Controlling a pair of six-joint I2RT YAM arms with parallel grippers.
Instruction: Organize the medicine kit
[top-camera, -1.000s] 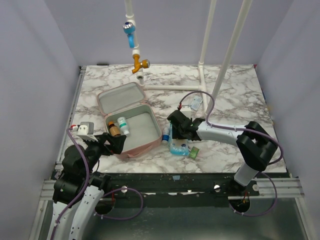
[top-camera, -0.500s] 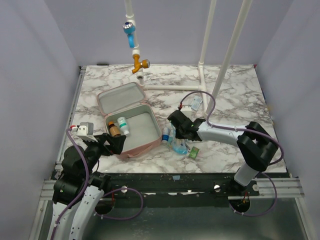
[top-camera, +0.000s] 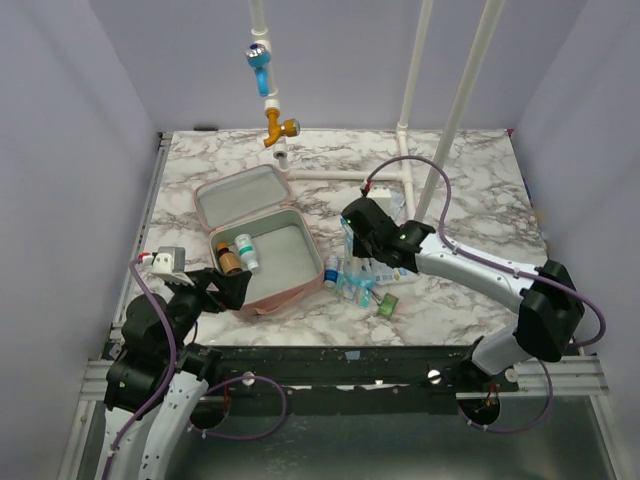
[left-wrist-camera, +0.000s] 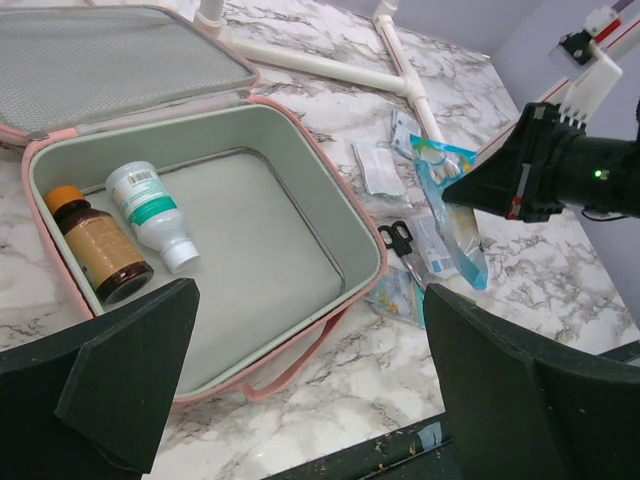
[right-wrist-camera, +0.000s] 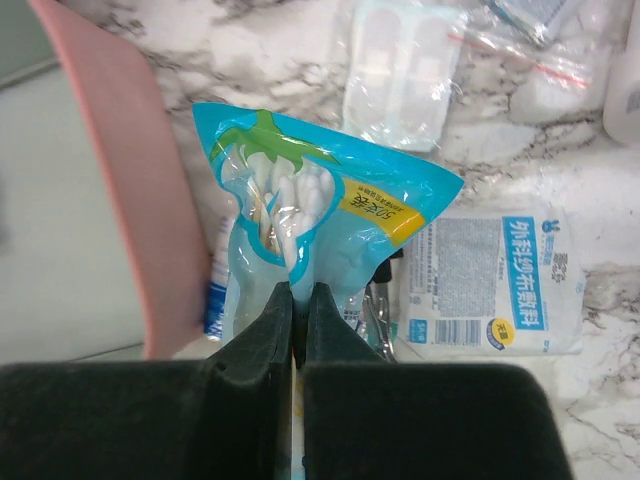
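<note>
The pink medicine kit (top-camera: 300, 283) lies open at left centre, lid flat behind it. Its grey tray (left-wrist-camera: 365, 250) holds a brown bottle (left-wrist-camera: 100, 250) and a white bottle (left-wrist-camera: 150, 210). My right gripper (right-wrist-camera: 299, 290) is shut on the middle of a blue cotton-swab packet (right-wrist-camera: 320, 210). The packet (top-camera: 348, 243) hangs above the table just right of the kit's pink wall (right-wrist-camera: 120, 180). My left gripper (left-wrist-camera: 310, 300) stands open at the kit's near edge, with nothing between its fingers.
Below the lifted packet lie a white-and-blue packet (right-wrist-camera: 485, 285), a clear plaster packet (right-wrist-camera: 400, 70) and black scissors (left-wrist-camera: 403, 243). A small blue-banded bottle (top-camera: 331, 270) lies beside the kit, a green packet (top-camera: 388, 305) nearer. White pipes (top-camera: 405, 150) stand behind.
My right gripper has shut on the blue swab packet and raised it from the pile, moving back and up. The left arm has not moved.
</note>
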